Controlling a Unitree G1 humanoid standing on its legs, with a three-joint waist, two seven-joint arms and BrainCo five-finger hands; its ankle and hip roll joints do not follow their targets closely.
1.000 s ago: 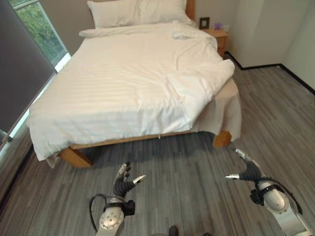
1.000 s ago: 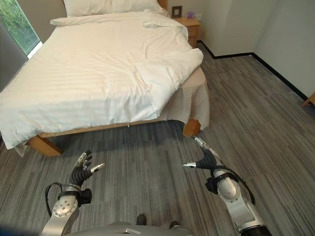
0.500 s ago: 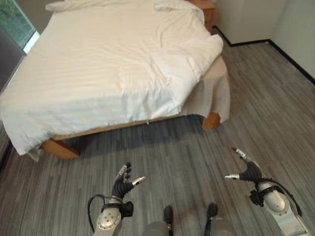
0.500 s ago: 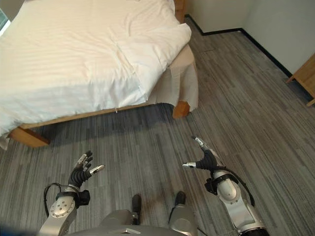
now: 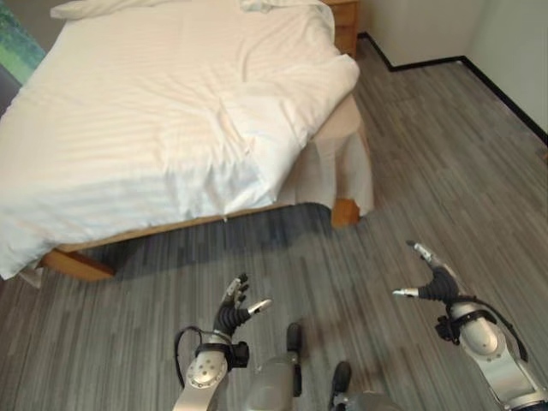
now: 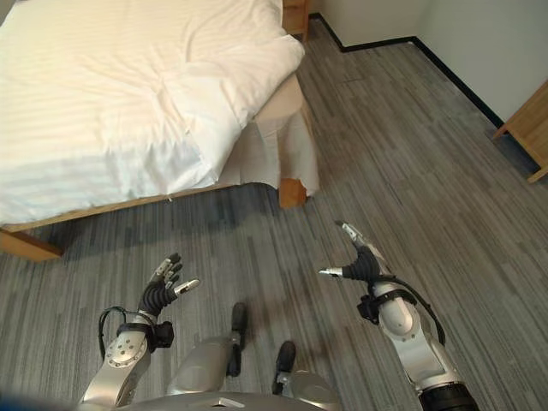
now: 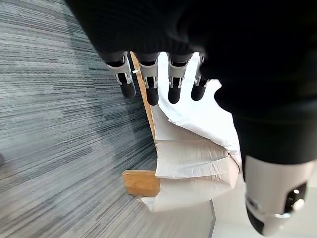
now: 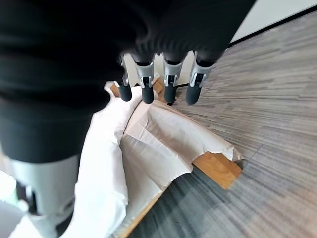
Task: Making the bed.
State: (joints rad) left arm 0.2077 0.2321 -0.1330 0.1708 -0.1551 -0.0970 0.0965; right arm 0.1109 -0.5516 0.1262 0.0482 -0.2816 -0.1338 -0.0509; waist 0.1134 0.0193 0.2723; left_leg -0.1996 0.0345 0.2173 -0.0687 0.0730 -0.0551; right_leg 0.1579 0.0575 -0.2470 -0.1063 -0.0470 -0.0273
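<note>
The bed (image 5: pixel 77 248) sits at 11 o'clock in the left eye view. Its white duvet (image 5: pixel 145 111) is not smooth: one corner (image 5: pixel 282 128) is folded back, so the beige sheet (image 5: pixel 342 167) hangs bare over the wooden leg (image 5: pixel 345 212). The left hand (image 5: pixel 235 310) at 6 o'clock and the right hand (image 5: pixel 432 281) at 4 o'clock hang over the grey floor (image 5: pixel 445 154), well apart from the bed, fingers spread and holding nothing, likely ready to grab that corner

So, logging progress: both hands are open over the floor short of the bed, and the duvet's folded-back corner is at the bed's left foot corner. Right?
Not quite. The left hand and right hand are open short of the bed, but the duvet is folded back at the right foot corner, as the left eye view shows.
</note>
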